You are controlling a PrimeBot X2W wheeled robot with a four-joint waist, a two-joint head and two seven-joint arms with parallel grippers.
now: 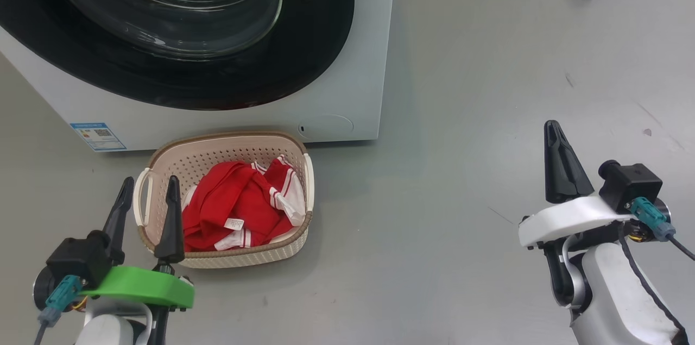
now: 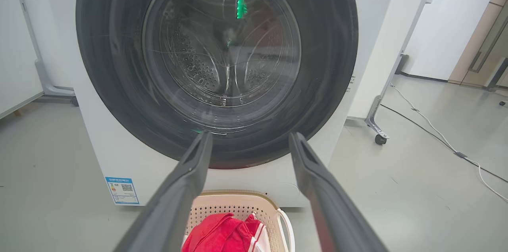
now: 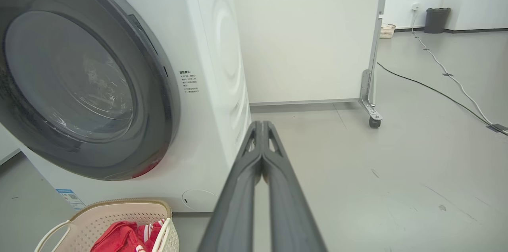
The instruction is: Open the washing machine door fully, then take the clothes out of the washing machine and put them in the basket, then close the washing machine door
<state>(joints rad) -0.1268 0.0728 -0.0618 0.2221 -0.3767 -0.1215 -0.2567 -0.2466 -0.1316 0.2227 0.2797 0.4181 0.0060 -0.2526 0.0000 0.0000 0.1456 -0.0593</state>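
The washing machine (image 1: 358, 62) stands at the top left of the head view, its black-rimmed door (image 1: 179, 24) shut flat against the front. The steel drum shows through the door (image 2: 218, 53) glass in the left wrist view. On the floor before the machine sits the basket (image 1: 228, 144) with the red clothes (image 1: 233, 206) inside. My left gripper (image 1: 149, 184) is open and holds nothing, just left of the basket. Off at the lower right, my right gripper (image 1: 554, 130) is shut and holds nothing, well clear of the machine (image 3: 206, 65). The basket (image 3: 95, 212) and clothes (image 3: 119, 238) lie low left there.
Bare grey floor spreads to the right of the machine. A white wheeled partition (image 3: 301, 33) stands behind the machine, its caster (image 3: 374, 122) on the floor. Cables (image 3: 444, 95) run across the floor at the far right. A dark bin (image 3: 436, 20) stands by the back wall.
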